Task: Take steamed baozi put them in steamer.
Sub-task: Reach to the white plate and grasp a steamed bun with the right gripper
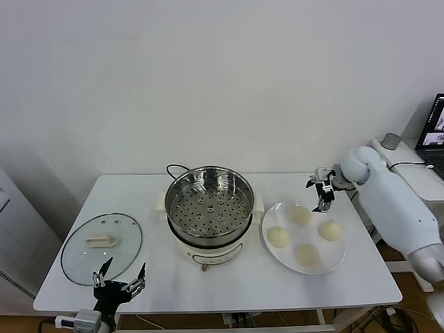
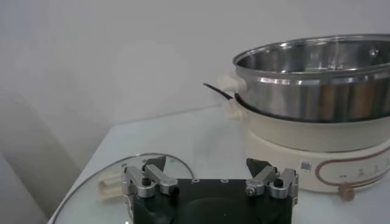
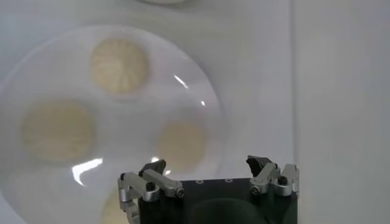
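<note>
**Right gripper over the plate, nothing held**

I see my right gripper (image 1: 322, 196) spread wide and empty above the far edge of the white plate (image 1: 334, 260) — four steamed baozi (image 1: 278, 237) lie on it, right of the steamer (image 1: 209, 208). My left gripper (image 1: 119, 277) waits released by the glass lid (image 1: 101, 248) at the table's (image 1: 229, 288) front-left edge.
</note>
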`<state>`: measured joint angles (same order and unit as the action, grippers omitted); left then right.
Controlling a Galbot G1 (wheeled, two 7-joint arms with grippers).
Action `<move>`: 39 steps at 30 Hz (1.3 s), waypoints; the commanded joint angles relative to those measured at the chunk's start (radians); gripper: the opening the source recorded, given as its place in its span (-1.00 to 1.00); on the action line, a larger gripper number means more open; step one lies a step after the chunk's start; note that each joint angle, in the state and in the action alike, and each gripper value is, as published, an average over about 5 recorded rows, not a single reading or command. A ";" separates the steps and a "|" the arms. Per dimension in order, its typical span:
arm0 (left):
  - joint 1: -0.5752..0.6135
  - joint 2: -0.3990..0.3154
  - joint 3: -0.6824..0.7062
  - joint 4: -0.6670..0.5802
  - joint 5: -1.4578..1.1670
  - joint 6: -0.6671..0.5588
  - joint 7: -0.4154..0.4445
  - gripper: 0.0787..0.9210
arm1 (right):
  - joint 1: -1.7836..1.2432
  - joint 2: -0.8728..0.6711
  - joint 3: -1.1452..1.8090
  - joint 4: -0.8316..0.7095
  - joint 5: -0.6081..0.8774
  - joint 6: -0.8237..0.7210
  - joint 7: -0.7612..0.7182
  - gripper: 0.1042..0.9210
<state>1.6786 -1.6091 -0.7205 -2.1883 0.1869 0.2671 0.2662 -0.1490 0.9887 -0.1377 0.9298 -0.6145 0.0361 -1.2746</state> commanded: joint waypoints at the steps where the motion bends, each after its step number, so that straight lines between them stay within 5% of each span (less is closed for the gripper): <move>1: 0.002 -0.049 0.001 -0.008 0.004 0.017 0.002 0.77 | 0.012 0.100 0.006 -0.135 -0.110 0.055 -0.023 0.76; 39: 0.008 -0.049 0.011 -0.005 0.005 0.023 0.006 0.77 | -0.027 0.154 0.122 -0.218 -0.238 0.057 0.067 0.76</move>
<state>1.6864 -1.6091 -0.7109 -2.1943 0.1917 0.2887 0.2721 -0.1753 1.1370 -0.0216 0.7223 -0.8430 0.0933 -1.2070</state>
